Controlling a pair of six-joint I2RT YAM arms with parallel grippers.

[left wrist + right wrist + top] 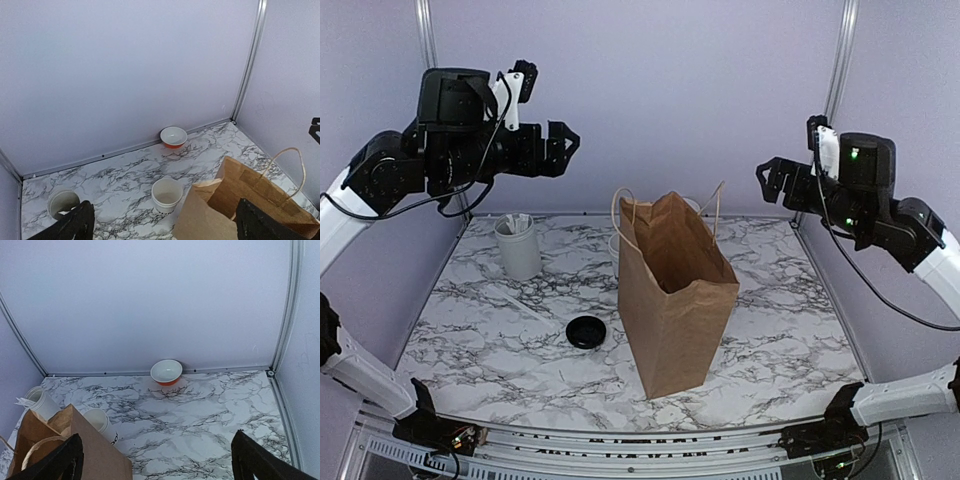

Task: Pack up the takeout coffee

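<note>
The takeout coffee, a white cup, is in view in every frame. A brown paper bag (675, 300) with twine handles stands open at the table's middle; it also shows at the bottom of the left wrist view (235, 210) and the right wrist view (65, 445). What lies inside the bag is hidden. My left gripper (565, 140) hangs high at the back left, open, fingers (70, 227) wide apart with nothing between them. My right gripper (767, 178) hangs high at the right, open and empty, its fingers (260, 465) spread wide.
A lidless white cup stands just behind the bag. A loose black lid (586, 331) lies left of the bag. A white holder with stirrers (518, 245) stands at the back left. An orange bowl (166, 372) sits against the back wall.
</note>
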